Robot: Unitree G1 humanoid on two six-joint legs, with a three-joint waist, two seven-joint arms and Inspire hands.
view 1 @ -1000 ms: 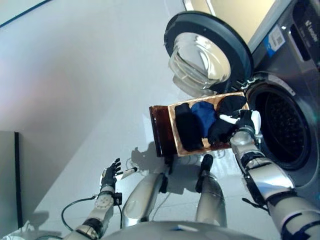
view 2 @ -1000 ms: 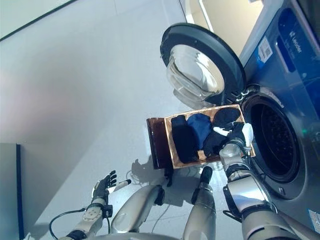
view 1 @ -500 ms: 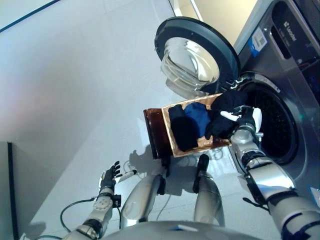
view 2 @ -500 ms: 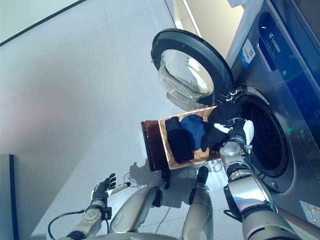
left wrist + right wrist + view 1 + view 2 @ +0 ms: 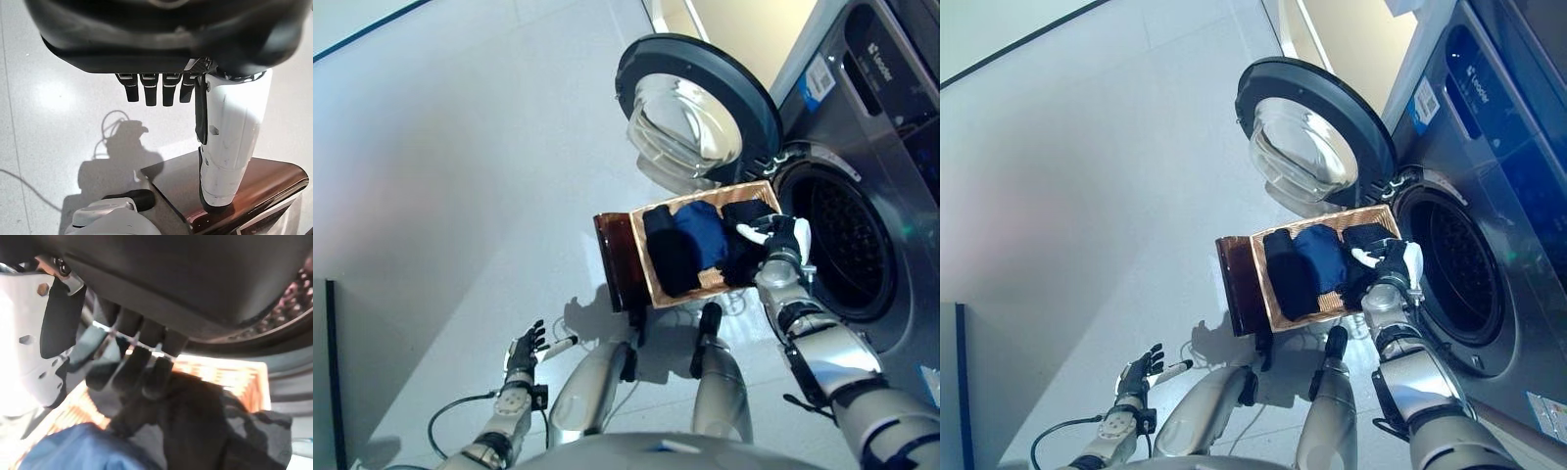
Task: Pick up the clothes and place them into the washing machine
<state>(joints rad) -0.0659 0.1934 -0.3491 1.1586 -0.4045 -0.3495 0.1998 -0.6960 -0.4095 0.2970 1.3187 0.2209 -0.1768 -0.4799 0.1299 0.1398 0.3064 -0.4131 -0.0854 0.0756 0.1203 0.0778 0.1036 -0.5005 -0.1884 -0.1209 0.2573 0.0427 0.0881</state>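
Observation:
A wicker basket (image 5: 649,262) rests on a dark brown box (image 5: 616,260) in front of the open washing machine drum (image 5: 847,245). In it lie a black garment (image 5: 671,250), a blue garment (image 5: 705,233) and another black garment (image 5: 744,259) at the end nearest the drum. My right hand (image 5: 783,238) is over that end. In the right wrist view its fingers (image 5: 146,369) curl down into the black garment (image 5: 195,421), beside the blue one (image 5: 63,450). My left hand (image 5: 524,348) hangs low at the left, open and empty.
The round machine door (image 5: 695,108) stands open to the far left of the drum, above the basket. The machine's grey front (image 5: 891,117) fills the right side. Pale floor (image 5: 460,176) spreads to the left. The brown box shows in the left wrist view (image 5: 264,181).
The right hand had held the black garment at the drum's rim half a second ago; now the garment is back over the basket's end. The left hand stayed.

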